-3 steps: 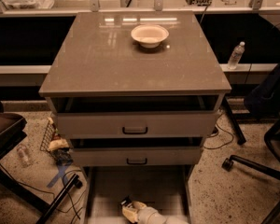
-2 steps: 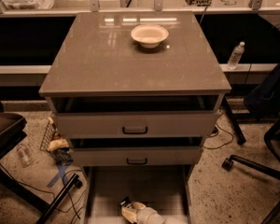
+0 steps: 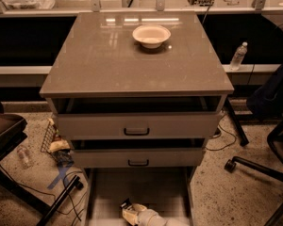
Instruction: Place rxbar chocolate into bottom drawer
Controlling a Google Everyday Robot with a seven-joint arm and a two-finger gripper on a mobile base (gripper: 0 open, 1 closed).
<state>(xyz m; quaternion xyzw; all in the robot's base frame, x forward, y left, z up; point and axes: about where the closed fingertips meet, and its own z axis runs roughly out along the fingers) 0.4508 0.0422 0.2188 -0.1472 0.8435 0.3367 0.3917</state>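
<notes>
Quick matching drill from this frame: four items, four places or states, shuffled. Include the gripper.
Items:
1. white bowl
2. water bottle
3. gripper
4. bottom drawer

Places or states:
A. pulled out, lowest of three
B. on the cabinet top, towards the back
C. at the bottom edge of the view, over the open drawer's floor
D. standing on the ledge to the right of the cabinet

Pairs: 1-B, 2-D, 3-C, 4-A
</notes>
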